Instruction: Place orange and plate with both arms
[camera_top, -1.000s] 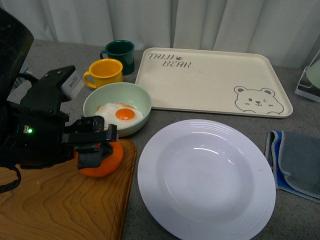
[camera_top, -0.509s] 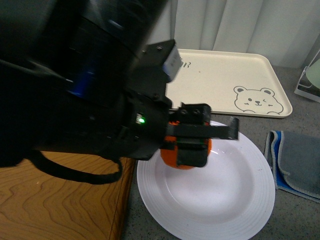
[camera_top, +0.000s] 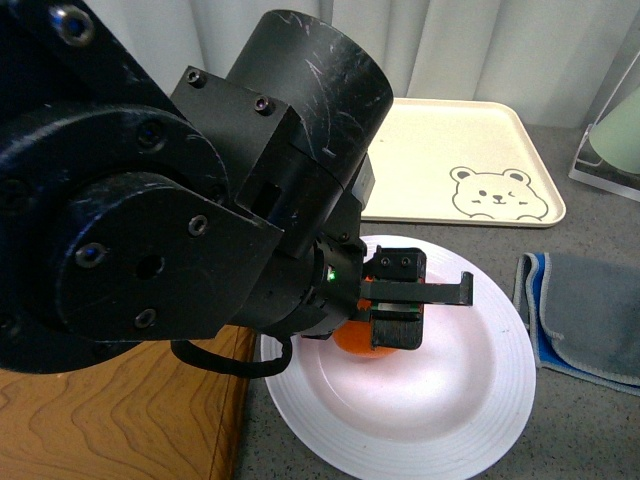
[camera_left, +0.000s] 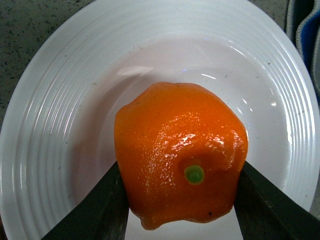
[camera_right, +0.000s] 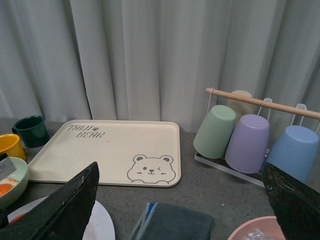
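Note:
My left gripper is shut on the orange, a bright mandarin with a green stem dot, and holds it over the middle of the white ridged plate. In the left wrist view the orange sits squeezed between the two dark fingers above the plate; whether it touches the plate I cannot tell. My right gripper is open and empty, held high, with part of the plate in its view. The right arm is out of the front view.
The left arm's big black body fills the left of the front view. A wooden board lies left of the plate, a cream bear tray behind it, a grey-blue cloth to its right. A cup rack, green mug and pale bowl stand around.
My left gripper has carried the orange from the wooden board rightward over the plate, and now holds it lower and nearer the plate's middle. The arm has swung closer to the camera.

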